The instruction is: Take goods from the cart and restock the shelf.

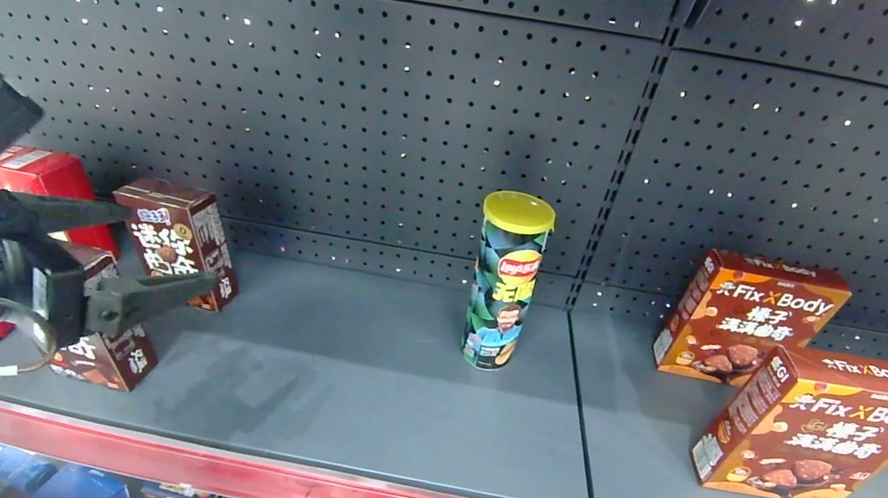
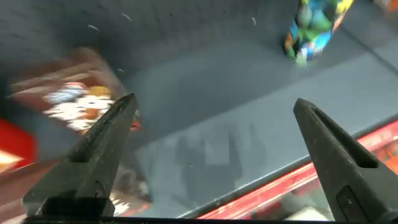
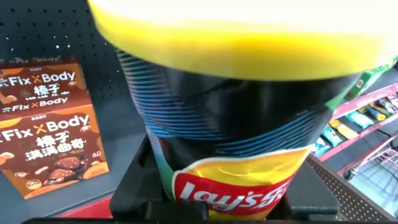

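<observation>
Yellow-lidded can (image 3: 249, 106): we see it clamped in the right gripper (image 3: 227, 193).
Left gripper (image 1: 170, 246): jaws wide apart, over the shelf (image 1: 352, 377) near a brown box (image 1: 188, 231).

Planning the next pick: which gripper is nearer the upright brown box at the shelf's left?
Left. The left gripper hangs open right at the brown box; the right gripper, clamped on a chips can, is by the orange boxes.
</observation>
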{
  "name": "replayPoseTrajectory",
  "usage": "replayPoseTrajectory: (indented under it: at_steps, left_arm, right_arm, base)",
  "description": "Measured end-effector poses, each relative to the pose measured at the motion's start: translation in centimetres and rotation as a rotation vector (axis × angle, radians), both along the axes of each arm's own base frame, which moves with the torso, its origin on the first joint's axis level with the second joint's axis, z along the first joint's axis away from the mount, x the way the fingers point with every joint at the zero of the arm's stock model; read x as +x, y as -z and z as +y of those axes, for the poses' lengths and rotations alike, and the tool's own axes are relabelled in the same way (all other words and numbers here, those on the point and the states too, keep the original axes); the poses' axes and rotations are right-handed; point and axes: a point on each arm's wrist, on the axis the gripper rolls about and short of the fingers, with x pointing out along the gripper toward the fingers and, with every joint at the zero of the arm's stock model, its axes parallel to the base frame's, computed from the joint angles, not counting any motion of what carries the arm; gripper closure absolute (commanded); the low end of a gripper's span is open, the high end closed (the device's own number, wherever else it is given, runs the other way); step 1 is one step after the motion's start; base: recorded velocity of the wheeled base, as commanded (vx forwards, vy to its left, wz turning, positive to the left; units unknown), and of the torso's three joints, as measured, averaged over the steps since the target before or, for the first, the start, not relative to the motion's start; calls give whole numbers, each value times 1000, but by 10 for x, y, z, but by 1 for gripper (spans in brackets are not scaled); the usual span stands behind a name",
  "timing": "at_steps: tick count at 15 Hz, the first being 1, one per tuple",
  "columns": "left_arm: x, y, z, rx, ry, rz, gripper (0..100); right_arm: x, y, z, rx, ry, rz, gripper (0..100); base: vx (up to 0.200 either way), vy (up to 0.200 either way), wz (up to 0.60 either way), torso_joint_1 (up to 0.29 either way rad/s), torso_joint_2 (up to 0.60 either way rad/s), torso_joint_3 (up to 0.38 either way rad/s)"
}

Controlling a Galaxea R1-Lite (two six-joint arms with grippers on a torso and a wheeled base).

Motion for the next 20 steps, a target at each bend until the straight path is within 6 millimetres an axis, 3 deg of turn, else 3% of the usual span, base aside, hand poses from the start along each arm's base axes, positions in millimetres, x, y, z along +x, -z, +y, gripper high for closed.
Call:
replayPoseTrajectory:
  at_steps: [4, 8, 14, 20]
  left_arm:
    - [29, 26, -20, -77, 134, 97, 0]
    - [58, 35, -50, -274, 250, 110, 0]
    - [106, 38, -80, -278, 298, 109, 0]
    - [134, 51, -114, -267, 364, 118, 0]
  right_arm:
    - [1, 2, 0, -3, -2, 7, 100]
    - [4, 1, -1, -41, 6, 42, 100]
    - [5, 5, -1, -57, 12, 69, 100]
    - [7, 8, -1, -58, 13, 81, 100]
  base:
    - [0, 0, 0, 0, 0, 0]
    - [0, 0, 0, 0, 0, 0]
    - [0, 0, 0, 0, 0, 0]
    - [0, 0, 0, 0, 0, 0]
